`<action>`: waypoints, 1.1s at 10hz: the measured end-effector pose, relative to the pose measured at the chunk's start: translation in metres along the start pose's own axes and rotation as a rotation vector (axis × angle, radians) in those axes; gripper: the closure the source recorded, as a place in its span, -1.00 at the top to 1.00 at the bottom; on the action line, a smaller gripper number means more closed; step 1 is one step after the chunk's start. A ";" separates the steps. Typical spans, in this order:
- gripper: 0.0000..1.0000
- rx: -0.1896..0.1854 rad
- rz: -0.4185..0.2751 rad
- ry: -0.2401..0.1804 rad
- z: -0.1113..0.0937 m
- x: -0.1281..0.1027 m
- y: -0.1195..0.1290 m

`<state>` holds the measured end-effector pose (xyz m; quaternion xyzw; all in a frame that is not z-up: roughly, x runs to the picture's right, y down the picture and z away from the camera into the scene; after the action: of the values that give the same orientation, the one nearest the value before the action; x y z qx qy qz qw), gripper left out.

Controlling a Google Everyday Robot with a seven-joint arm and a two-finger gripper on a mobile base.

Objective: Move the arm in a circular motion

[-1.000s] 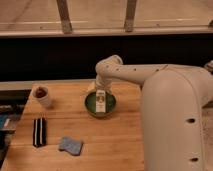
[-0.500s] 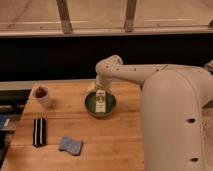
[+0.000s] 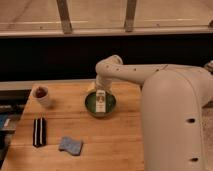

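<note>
Dim, warm light — the wall [image 3: 50,60] behind nearly black; the jaws sit over the green bowl [image 3: 90,103], softly lit.

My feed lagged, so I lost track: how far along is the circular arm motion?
Done: nothing can be confirmed; a circle leaves no mark. In hand: the arm reaches over the wooden table, its end effector hanging over the green bowl, in the same spot as a second ago, so no sweep shows. Left: by this view, possibly the whole circle.
</note>
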<state>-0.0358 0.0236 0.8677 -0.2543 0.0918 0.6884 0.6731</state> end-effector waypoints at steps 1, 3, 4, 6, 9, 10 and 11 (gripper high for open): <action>0.60 0.000 0.000 0.000 0.000 0.000 0.000; 0.60 0.000 0.000 0.000 0.000 0.000 0.000; 0.60 0.003 -0.001 -0.001 0.000 0.000 0.000; 0.60 0.024 0.000 -0.024 -0.009 -0.012 -0.001; 0.60 0.035 -0.025 -0.042 -0.024 -0.051 -0.002; 0.60 0.028 -0.061 -0.038 -0.022 -0.063 0.016; 0.60 0.021 -0.095 -0.029 -0.020 -0.071 0.034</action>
<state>-0.0670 -0.0505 0.8767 -0.2410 0.0771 0.6584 0.7088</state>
